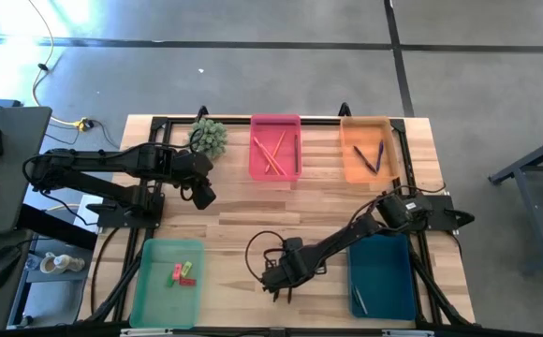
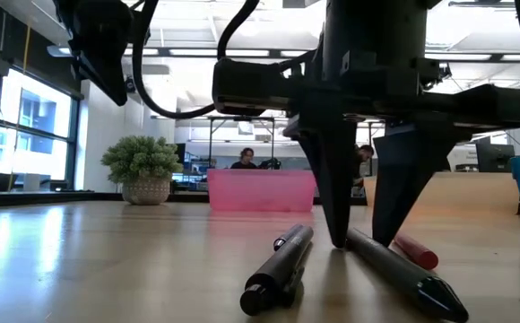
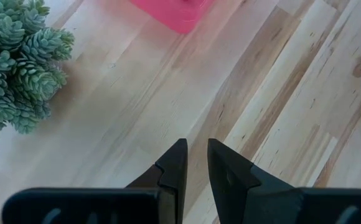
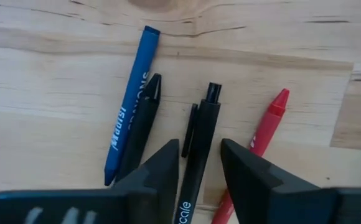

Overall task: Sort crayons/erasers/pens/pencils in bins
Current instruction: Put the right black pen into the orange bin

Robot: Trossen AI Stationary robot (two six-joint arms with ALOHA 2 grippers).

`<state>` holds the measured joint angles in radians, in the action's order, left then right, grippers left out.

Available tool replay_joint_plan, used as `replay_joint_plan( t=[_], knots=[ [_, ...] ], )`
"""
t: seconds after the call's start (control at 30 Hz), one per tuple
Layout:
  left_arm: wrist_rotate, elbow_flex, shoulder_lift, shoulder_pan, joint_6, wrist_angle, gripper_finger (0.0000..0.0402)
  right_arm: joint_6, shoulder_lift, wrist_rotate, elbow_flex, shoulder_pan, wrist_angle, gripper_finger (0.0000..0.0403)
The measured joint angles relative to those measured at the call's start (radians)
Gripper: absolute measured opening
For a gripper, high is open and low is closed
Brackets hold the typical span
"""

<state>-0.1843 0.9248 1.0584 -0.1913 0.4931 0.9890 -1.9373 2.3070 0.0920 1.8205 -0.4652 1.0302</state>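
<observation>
- While the left gripper (image 1: 204, 197) hangs above bare table near the pink bin (image 1: 275, 147) and the potted plant (image 1: 209, 137), fingers a narrow slot apart with nothing between them, we log it as waiting.
- In the right wrist view, left to right, four sticks lie on the wood between the teal bin (image 1: 382, 278) and the blue bin: a blue crayon (image 4: 131, 129), a dark pen (image 4: 143, 124) touching it, a black pen (image 4: 200, 149), a red crayon (image 4: 261, 146).
- The right gripper (image 4: 199, 158) straddles the black pen, one finger on each side; the fingers stand apart and we see no pinch yet.
- Handling, our judgement: the black pen is light, stiff, smooth plastic, round enough to roll; the tips look to sit about mid-barrel, which should keep it level once pinched.
- Orientation: the pen lies flat, its long axis running between the fingers and away from the wrist, roughly along the blue crayon and the dark pen; the red crayon slants off slightly.
- Risk: the red crayon lies just beside one finger and may get nudged.
</observation>
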Motion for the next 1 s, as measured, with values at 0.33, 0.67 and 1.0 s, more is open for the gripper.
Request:
replay_joint_plan(
  t=[0.33,0.67,1.0],
  knots=[
    [0.000,0.000,0.000,0.000,-0.008,0.000,0.0052,-0.011,0.001,0.004,-0.001,-0.001,0.008,0.0024],
    [0.024,0.000,0.000,0.000,-0.027,0.000,0.0052,-0.008,0.010,0.026,0.038,-0.008,0.060,0.0023],
    [0.026,0.000,0.000,0.000,-0.026,0.000,0.0052,0.007,0.012,0.117,0.173,-0.026,0.222,0.0023]
  ],
)
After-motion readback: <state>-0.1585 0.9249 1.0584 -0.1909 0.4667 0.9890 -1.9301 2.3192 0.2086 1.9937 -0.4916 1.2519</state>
